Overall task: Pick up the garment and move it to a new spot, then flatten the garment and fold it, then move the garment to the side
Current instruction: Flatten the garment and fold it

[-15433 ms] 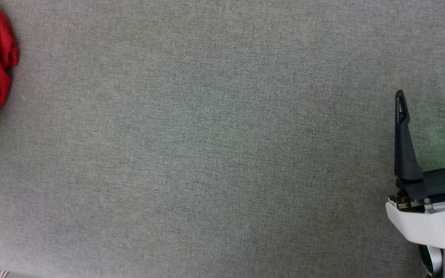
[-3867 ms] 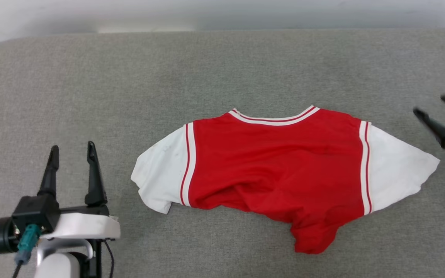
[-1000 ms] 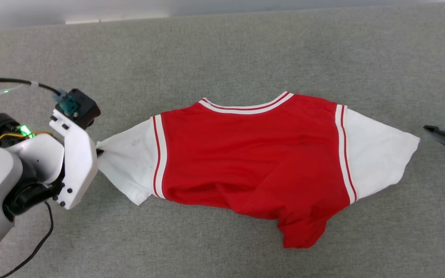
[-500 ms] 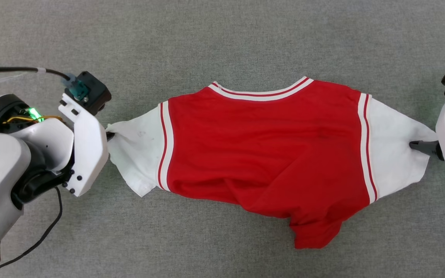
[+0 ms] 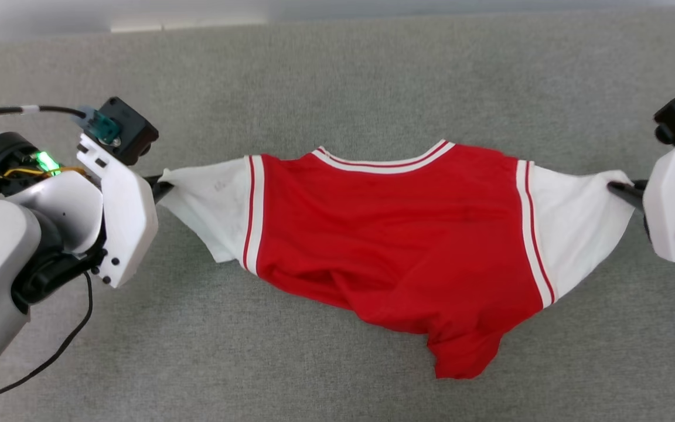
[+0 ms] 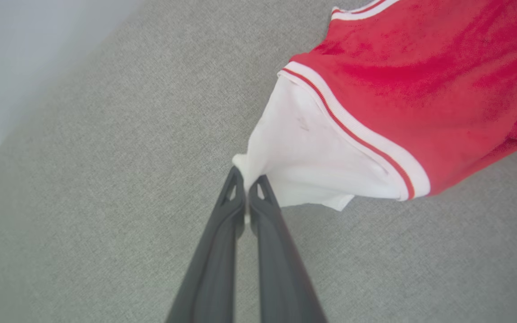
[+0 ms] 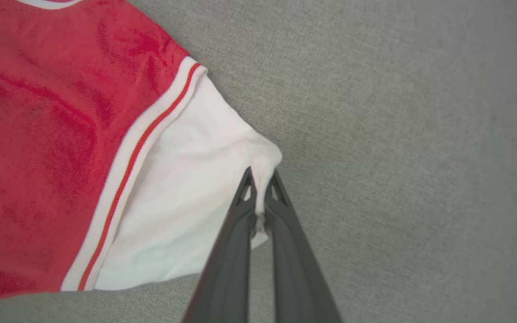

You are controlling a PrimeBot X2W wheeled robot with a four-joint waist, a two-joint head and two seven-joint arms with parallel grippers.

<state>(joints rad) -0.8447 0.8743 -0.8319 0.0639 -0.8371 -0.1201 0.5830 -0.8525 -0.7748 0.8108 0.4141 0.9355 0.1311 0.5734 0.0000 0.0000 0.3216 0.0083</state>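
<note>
Left jaws and right jaws pinch the garment (image 5: 396,234), stretched between them

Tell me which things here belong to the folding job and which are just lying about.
Job: jersey; left gripper and right gripper, each shut on a white sleeve.
Lying about: black cable; grey surface underneath.

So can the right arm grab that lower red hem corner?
Probably not yet: its jaws are shut on the jersey's white sleeve. The hem lies unblocked, but the arm must let go first.
</note>
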